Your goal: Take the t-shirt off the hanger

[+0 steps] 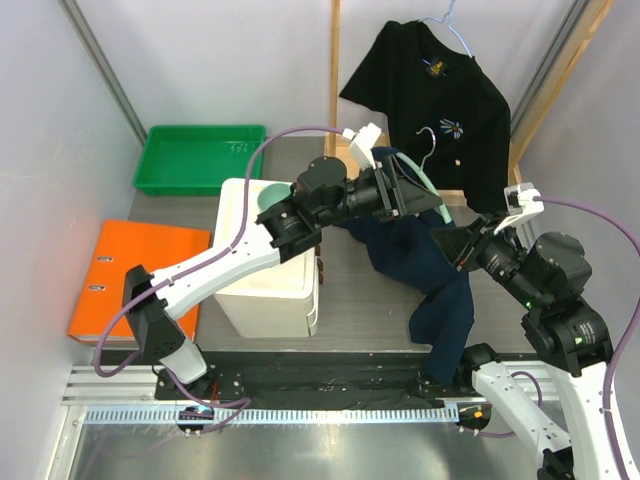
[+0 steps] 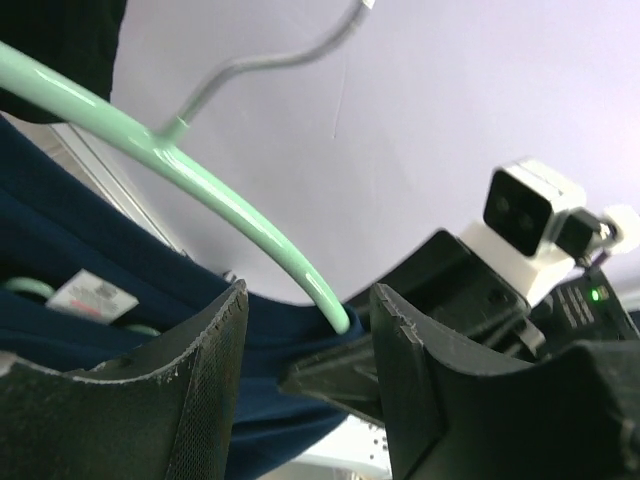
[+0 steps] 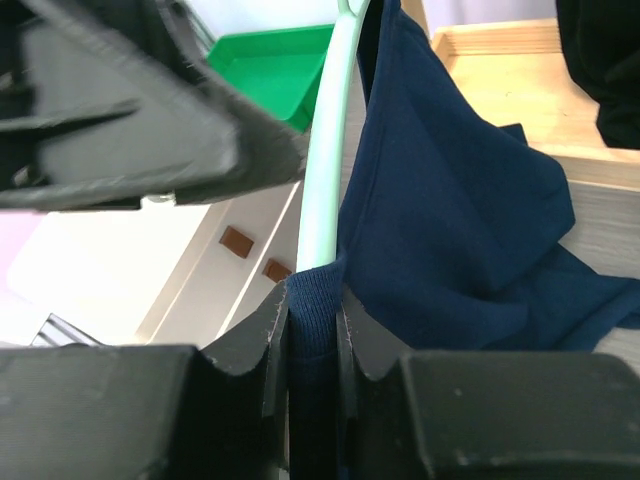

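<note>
Looking down from above, you have the navy t-shirt [image 1: 400,245] bunched over the middle of the table [image 1: 345,285], just right of the white box [image 1: 265,260], with one dark tail trailing toward the near edge. Its upper part is draped on the mint-green hanger [image 1: 428,185], which is tilted and up off the table between your two arms. Your left gripper [image 1: 408,192] is at the hanger's arm: its wrist view shows the jaws partly apart with the rounded end of the hanger reaching into the gap, and you cannot tell whether either pad touches it. Your right gripper [image 1: 458,245] is pinched tight on a ribbed edge of the navy t-shirt, the fabric sandwiched between both fingers [image 3: 275,330] right beside the hanger's arm. A black shirt [image 1: 440,90] hangs at the far edge, a green tray [image 1: 195,160] sits toward the far left corner, and an orange binder [image 1: 140,275] lies along the left edge.
</note>
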{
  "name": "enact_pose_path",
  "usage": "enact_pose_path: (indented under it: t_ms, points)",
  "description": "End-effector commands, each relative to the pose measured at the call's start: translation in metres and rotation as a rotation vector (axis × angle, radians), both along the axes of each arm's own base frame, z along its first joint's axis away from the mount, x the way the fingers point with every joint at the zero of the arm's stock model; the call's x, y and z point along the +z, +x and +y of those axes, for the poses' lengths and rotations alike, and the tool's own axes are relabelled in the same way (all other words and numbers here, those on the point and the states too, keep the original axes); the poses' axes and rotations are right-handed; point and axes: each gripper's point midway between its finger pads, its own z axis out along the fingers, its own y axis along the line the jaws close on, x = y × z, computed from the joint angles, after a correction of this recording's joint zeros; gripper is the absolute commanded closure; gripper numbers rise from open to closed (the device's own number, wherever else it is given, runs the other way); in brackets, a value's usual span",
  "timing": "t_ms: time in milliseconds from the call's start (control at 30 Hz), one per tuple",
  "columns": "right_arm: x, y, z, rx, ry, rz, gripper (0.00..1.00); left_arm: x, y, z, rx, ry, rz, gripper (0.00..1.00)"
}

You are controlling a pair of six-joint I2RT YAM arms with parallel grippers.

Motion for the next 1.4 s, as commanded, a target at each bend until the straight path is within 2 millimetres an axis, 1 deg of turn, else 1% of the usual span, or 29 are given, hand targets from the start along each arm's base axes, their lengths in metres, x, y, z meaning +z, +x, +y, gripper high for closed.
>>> enact_pose_path:
  t_ms: [0, 33, 133, 200, 267, 300, 333, 367, 400, 433, 467, 533, 567, 633, 667, 733, 767, 800, 833, 867, 1000, 1067, 1133, 1167, 1233, 1267, 1333, 1367]
  points:
    - [0.042, -0.006, 0.01, 0.07, 0.053, -0.181, 0.99, 0.014, 0.012, -0.012, 0.034, -0.058, 0.027, 0.48]
    - [0.043, -0.009, 0.012, 0.084, 0.056, -0.189, 0.99, 0.022, 0.011, -0.015, 0.028, -0.077, 0.029, 0.48]
    - [0.044, -0.015, 0.014, 0.107, 0.064, -0.207, 0.99, 0.018, 0.014, -0.023, 0.023, -0.08, 0.054, 0.5]
    - [0.041, -0.014, 0.015, 0.113, 0.064, -0.198, 0.99, 0.02, 0.014, -0.025, 0.027, -0.094, 0.05, 0.54]
    - [0.037, -0.015, 0.018, 0.13, 0.063, -0.184, 0.99, 0.021, 0.012, -0.027, 0.028, -0.101, 0.047, 0.63]
    - [0.031, -0.013, 0.019, 0.133, 0.061, -0.168, 0.99, 0.024, 0.012, -0.027, 0.028, -0.109, 0.042, 0.67]
    - [0.029, -0.012, 0.02, 0.136, 0.063, -0.158, 0.99, 0.026, 0.011, -0.026, 0.031, -0.112, 0.039, 0.75]
    - [0.026, -0.012, 0.021, 0.14, 0.065, -0.148, 0.96, 0.026, 0.012, -0.025, 0.032, -0.112, 0.036, 0.78]
    - [0.022, -0.011, 0.022, 0.144, 0.063, -0.132, 0.93, 0.027, 0.012, -0.023, 0.039, -0.11, 0.03, 0.81]
    - [0.019, -0.011, 0.023, 0.146, 0.061, -0.121, 0.87, 0.027, 0.013, -0.022, 0.047, -0.104, 0.026, 0.92]
    - [0.018, -0.01, 0.022, 0.141, 0.059, -0.114, 0.74, 0.032, 0.015, -0.018, 0.071, -0.104, 0.009, 0.98]
    - [0.013, -0.01, 0.021, 0.136, 0.056, -0.09, 0.6, 0.033, 0.016, -0.014, 0.091, -0.095, 0.001, 1.0]
    - [0.012, -0.009, 0.02, 0.124, 0.054, -0.084, 0.48, 0.037, 0.019, -0.009, 0.119, -0.098, -0.005, 1.0]
    - [0.011, -0.011, 0.017, 0.109, 0.052, -0.071, 0.36, 0.041, 0.022, -0.004, 0.146, -0.097, -0.021, 1.0]
    - [0.009, -0.011, 0.017, 0.112, 0.05, -0.068, 0.27, 0.047, 0.024, 0.0, 0.165, -0.105, -0.029, 1.0]
    - [0.007, -0.014, 0.017, 0.116, 0.045, -0.065, 0.2, 0.056, 0.028, 0.005, 0.193, -0.118, -0.039, 1.0]
    - [0.003, -0.014, 0.016, 0.114, 0.042, -0.057, 0.15, 0.062, 0.03, 0.01, 0.209, -0.131, -0.044, 1.0]
    - [0.0, -0.014, 0.016, 0.11, 0.037, -0.047, 0.13, 0.068, 0.031, 0.013, 0.218, -0.142, -0.047, 1.0]
    - [-0.002, -0.015, 0.014, 0.104, 0.03, -0.046, 0.12, 0.071, 0.032, 0.015, 0.219, -0.149, -0.047, 1.0]
    - [-0.006, -0.014, 0.013, 0.097, 0.025, -0.039, 0.1, 0.077, 0.033, 0.019, 0.225, -0.163, -0.052, 1.0]
    - [-0.019, -0.009, 0.007, 0.05, 0.019, -0.006, 0.09, 0.105, 0.037, 0.037, 0.249, -0.224, -0.067, 1.0]
    - [-0.027, -0.005, 0.006, 0.03, 0.022, 0.016, 0.09, 0.115, 0.042, 0.045, 0.259, -0.251, -0.055, 1.0]
    - [-0.03, -0.002, 0.005, 0.018, 0.026, 0.017, 0.1, 0.122, 0.041, 0.049, 0.237, -0.274, -0.047, 1.0]
    - [-0.033, 0.0, 0.006, 0.018, 0.037, 0.028, 0.13, 0.125, 0.041, 0.051, 0.231, -0.286, -0.04, 1.0]
    - [-0.031, 0.002, 0.009, 0.029, 0.053, 0.017, 0.17, 0.128, 0.042, 0.054, 0.234, -0.296, -0.038, 1.0]
    - [-0.034, 0.001, 0.013, 0.052, 0.057, 0.024, 0.2, 0.129, 0.043, 0.056, 0.237, -0.302, -0.034, 1.0]
    - [-0.032, 0.001, 0.018, 0.076, 0.074, 0.012, 0.23, 0.132, 0.045, 0.058, 0.239, -0.312, -0.032, 1.0]
    - [-0.036, 0.0, 0.022, 0.102, 0.077, 0.018, 0.28, 0.134, 0.047, 0.06, 0.243, -0.318, -0.034, 1.0]
